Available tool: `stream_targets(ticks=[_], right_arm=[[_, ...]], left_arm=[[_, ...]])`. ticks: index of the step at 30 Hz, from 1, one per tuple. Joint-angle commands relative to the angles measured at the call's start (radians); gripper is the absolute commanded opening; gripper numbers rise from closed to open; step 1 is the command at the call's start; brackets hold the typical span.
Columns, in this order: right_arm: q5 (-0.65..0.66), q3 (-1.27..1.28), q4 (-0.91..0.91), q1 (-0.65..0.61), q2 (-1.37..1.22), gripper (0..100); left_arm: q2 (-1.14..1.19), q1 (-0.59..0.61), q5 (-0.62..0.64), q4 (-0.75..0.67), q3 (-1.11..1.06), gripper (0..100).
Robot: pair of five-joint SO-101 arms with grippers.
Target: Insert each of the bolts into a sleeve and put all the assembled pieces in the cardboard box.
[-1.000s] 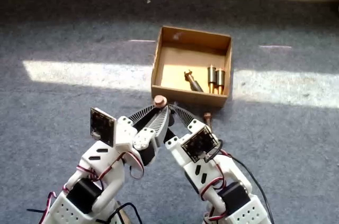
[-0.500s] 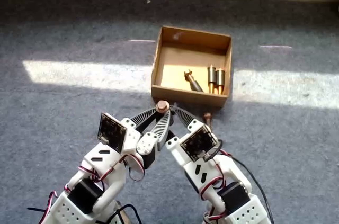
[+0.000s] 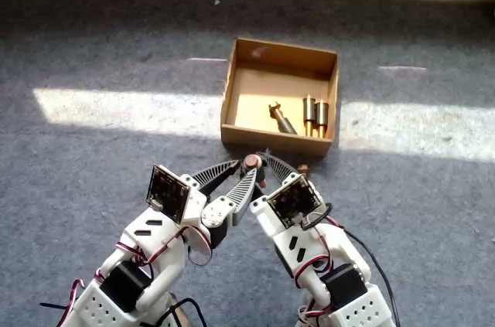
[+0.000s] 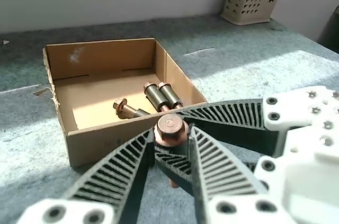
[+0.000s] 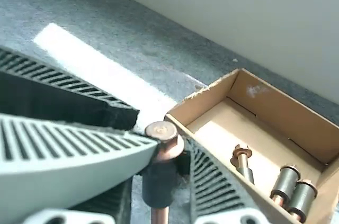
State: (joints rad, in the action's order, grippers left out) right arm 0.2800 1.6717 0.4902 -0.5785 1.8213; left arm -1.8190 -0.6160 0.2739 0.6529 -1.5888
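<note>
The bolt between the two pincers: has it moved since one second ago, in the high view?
Yes. The bolt has shifted right along the near wall of the cardboard box, from its left corner toward the middle, and slightly away from it.

The cardboard box's [image 3: 246, 140] near wall stands just ahead of the right gripper's [image 3: 248, 168] held bolt [image 3: 252, 161]; beyond it, three pieces [image 3: 309, 116] crowd the right half, the left half free.

Bolt [image 3: 252, 162], sleeve [image 5: 158, 184], left pincer [image 3: 247, 172] and right pincer [image 3: 261, 165] now farther right, nearer the arms.
</note>
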Motion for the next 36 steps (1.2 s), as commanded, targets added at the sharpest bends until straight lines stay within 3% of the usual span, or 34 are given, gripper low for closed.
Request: stream_targets(ticks=[1, 8, 14, 21, 24, 27, 30, 36], right_arm=[[0.002, 0.097, 0.004, 0.021, 0.015, 0.5], [0.002, 0.097, 0.036, 0.039, 0.015, 0.5], [0.002, 0.097, 0.038, 0.108, 0.013, 0.5], [0.002, 0.097, 0.107, 0.12, 0.013, 0.5], [0.002, 0.097, 0.107, 0.12, 0.013, 0.5], [0.002, 0.097, 0.107, 0.12, 0.013, 0.5], [0.002, 0.097, 0.107, 0.12, 0.013, 0.5], [0.002, 0.097, 0.15, 0.12, 0.013, 0.5]], left_arm=[[-0.002, 0.004, -0.012, 0.011, -0.002, 13], [-0.004, 0.01, -0.017, 0.103, 0.059, 13], [-0.004, 0.114, -0.017, 0.124, 0.111, 13], [-0.004, 0.329, -0.018, 0.129, 0.108, 13], [-0.004, 0.444, -0.02, 0.129, 0.105, 9], [-0.004, 0.545, -0.101, 0.13, 0.099, 1], [-0.004, 0.631, -0.178, 0.13, 0.048, 1], [-0.004, 0.782, -0.195, 0.127, -0.067, 1]])
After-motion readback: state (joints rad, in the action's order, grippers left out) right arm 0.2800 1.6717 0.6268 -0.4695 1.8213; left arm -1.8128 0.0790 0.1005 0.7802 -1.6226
